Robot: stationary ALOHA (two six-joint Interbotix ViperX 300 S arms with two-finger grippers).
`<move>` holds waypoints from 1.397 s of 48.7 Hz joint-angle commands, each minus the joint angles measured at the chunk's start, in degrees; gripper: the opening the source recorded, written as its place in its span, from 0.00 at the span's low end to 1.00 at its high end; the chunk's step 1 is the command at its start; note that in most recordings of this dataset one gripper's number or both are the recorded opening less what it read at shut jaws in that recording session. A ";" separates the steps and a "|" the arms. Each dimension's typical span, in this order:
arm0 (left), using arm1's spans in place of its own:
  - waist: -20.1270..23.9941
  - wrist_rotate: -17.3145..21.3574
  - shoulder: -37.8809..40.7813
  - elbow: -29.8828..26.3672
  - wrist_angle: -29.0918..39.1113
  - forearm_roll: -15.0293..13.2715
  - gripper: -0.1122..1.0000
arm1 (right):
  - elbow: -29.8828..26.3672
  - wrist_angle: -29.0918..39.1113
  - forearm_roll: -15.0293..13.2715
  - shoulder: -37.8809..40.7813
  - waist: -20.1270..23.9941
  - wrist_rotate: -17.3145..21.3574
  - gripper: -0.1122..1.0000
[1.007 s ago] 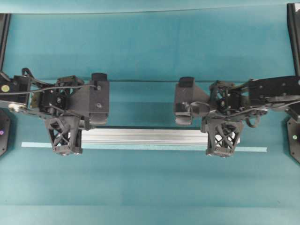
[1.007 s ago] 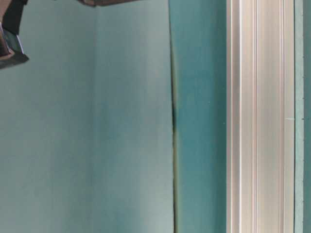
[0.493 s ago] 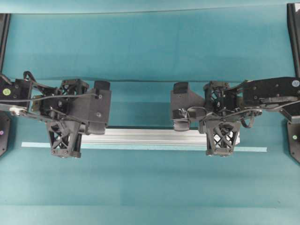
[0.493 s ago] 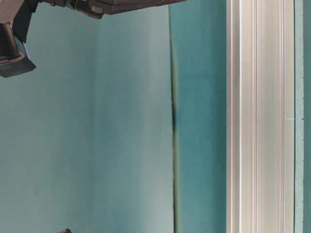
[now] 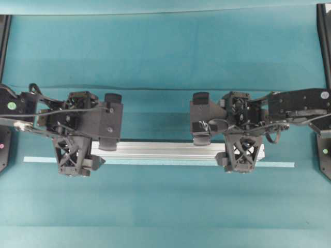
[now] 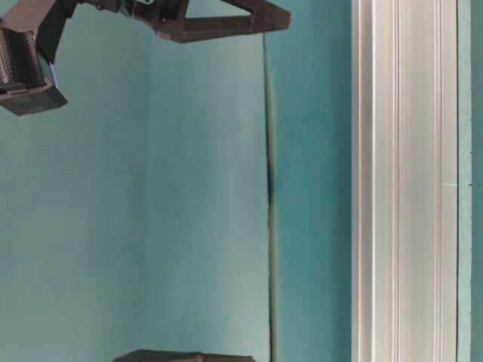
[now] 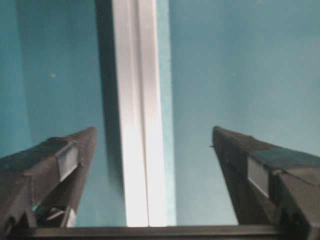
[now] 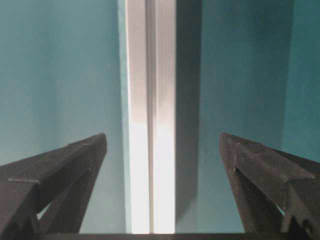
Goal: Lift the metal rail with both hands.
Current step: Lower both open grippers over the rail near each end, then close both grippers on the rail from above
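Lying nearest the camera's lower edge in the overhead view, the pale-green tape strip (image 5: 155, 164) runs flat across the teal table (image 5: 165, 51), reaching further left and right than anything resting on it. Just behind and touching it along its length sits the metal rail (image 5: 160, 150), level on the cloth, its grooves running lengthwise. The left gripper (image 5: 76, 155) hangs over the rail's left end and covers it, while the right gripper (image 5: 242, 154) leaves the right end showing. Both wrist views show the fingers (image 7: 60, 160) spread wide with the rail between them and clear teal gaps on either side, touching neither pad; the right fingers (image 8: 75, 165) stand likewise. Beyond the rail, a fold line in the cloth (image 5: 155, 89) crosses behind the arms. At the far left and right edges stand dark frame posts (image 5: 323, 36).
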 commanded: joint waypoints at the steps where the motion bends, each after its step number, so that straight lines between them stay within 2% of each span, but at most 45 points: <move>1: -0.18 -0.09 0.26 -0.26 -1.14 0.26 0.98 | 0.26 -1.49 -0.09 0.62 0.18 0.44 0.96; 41: 1.32 0.18 9.58 4.04 -12.13 0.26 0.99 | 2.55 -6.59 -0.09 7.56 0.70 0.79 0.96; 56: 2.11 0.09 14.68 5.10 -18.28 0.26 0.99 | 4.22 -11.69 0.00 10.72 0.79 0.97 0.96; 68: 2.11 0.00 16.61 4.92 -19.69 0.26 0.99 | 4.22 -12.57 0.00 11.34 0.79 0.97 0.96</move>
